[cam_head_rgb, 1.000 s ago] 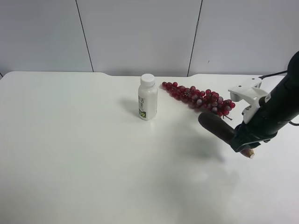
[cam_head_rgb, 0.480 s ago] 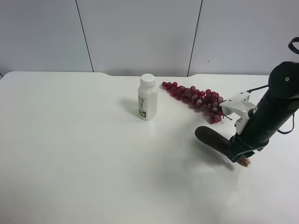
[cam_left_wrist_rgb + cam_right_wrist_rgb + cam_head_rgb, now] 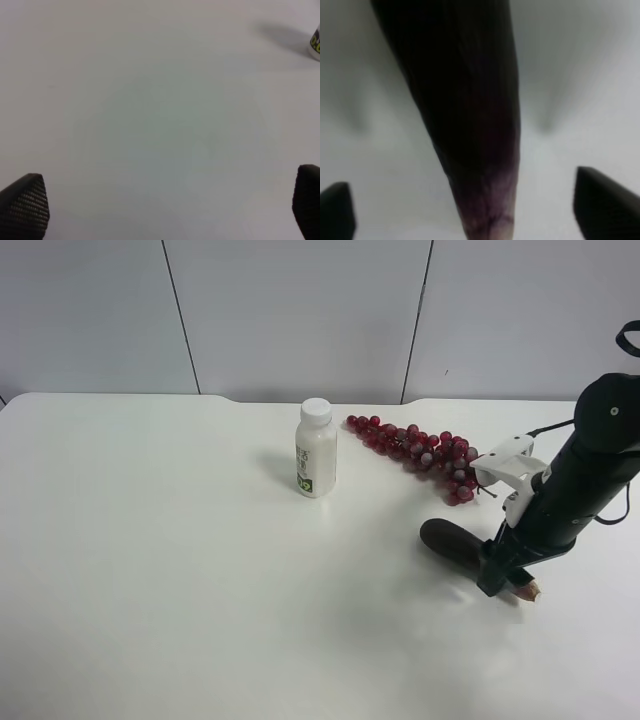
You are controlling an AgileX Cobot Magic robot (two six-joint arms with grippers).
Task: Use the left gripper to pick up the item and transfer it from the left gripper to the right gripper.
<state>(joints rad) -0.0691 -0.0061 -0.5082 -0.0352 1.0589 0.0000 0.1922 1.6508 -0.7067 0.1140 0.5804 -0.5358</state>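
The dark purple eggplant (image 3: 452,541) lies on the white table, its pale tip toward the front right. The right gripper (image 3: 505,580), on the black arm with the white bracket, is down over the tip end. In the right wrist view the eggplant (image 3: 465,100) runs between the fingers (image 3: 600,200), which stand wide apart with table showing on both sides; the right gripper (image 3: 465,187) is open. The left gripper (image 3: 165,200) is open and empty over bare table. It is out of the exterior high view.
A white bottle (image 3: 316,449) stands upright at the table's middle back; its edge shows in the left wrist view (image 3: 316,45). A red grape bunch (image 3: 425,452) lies to its right, just behind the right arm. The table's back edge meets a grey panelled wall.
The right arm has come down with the eggplant, from held in the air to lying on the table.
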